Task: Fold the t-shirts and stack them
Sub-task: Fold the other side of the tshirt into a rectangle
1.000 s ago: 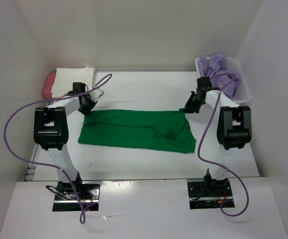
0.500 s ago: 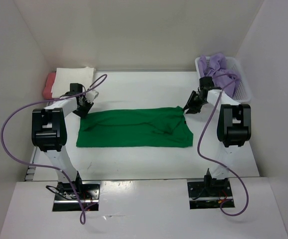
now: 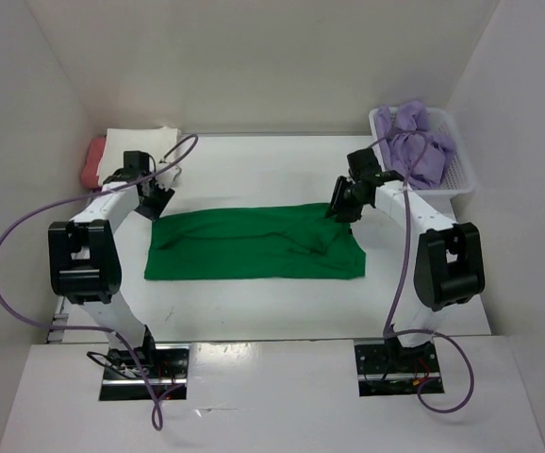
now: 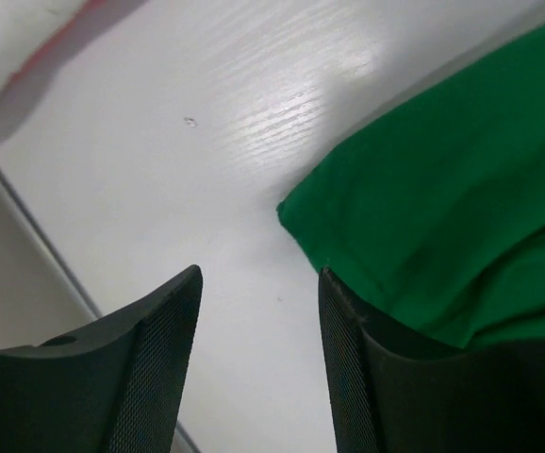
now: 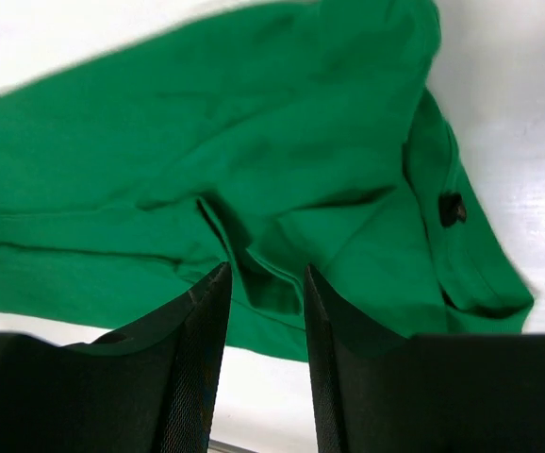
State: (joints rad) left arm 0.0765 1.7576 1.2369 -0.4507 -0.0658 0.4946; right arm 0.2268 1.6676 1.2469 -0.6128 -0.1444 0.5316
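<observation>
Four t-shirts on view over one white table (image 3: 254,170). Largest of them, the bright green t-shirt (image 3: 254,247), spread flat and wide across the table's middle, creases bunched toward its right end. Heaped in the white mesh basket (image 3: 462,176) at the far right corner, the lavender-purple t-shirt (image 3: 416,140). At the far left corner, the cream-white t-shirt (image 3: 139,143), folded, touching the salmon-red t-shirt (image 3: 92,162) on its left, possibly lapping over it, hard to tell from above. Poised over the green cloth's far right edge, the right gripper (image 3: 339,209), fingers parted and empty, with wrinkled green fabric and a small dark spot (image 5: 452,209) directly below in the wrist view. Just off the green cloth's far left corner, the left gripper (image 3: 153,200), likewise spread and holding nothing, bare tabletop between its fingers (image 4: 164,349), the shirt's corner just beside the right one.
</observation>
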